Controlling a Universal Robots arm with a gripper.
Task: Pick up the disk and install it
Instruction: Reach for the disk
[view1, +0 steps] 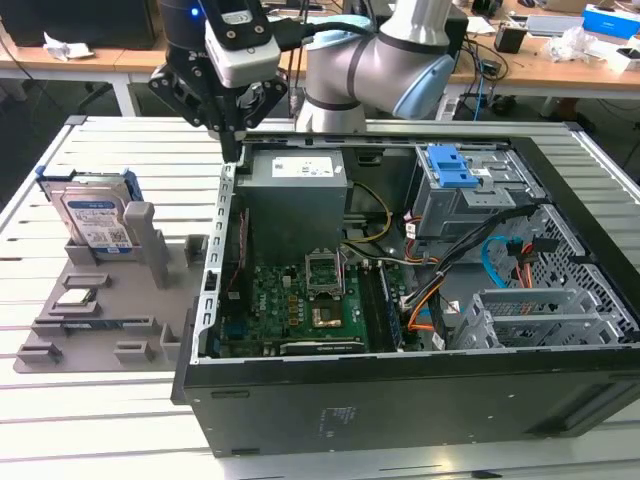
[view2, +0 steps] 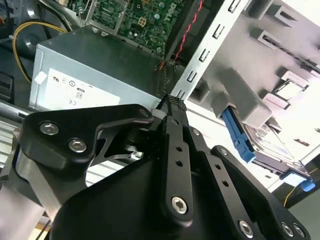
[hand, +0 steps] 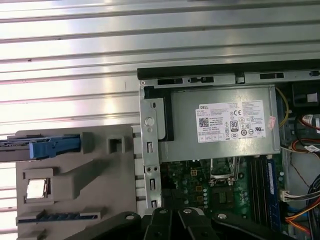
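Fingers (view1: 235, 142) on your gripper (view1: 236, 153) are pressed together around nothing, hanging above the computer case's (view1: 400, 400) corner in the exterior view. The disk (view1: 95, 215) stands on edge in the grey holder (view1: 120, 320), well apart toward that view's left, label facing the camera. In the second wrist view the closed fingers (view2: 176, 130) point at the case wall (view2: 202, 57): descend here and you'd likely strike metal. In the first wrist view the disk (hand: 50, 148) shows edge-on, its long axis seemingly level, running toward the case wall (hand: 150, 150).
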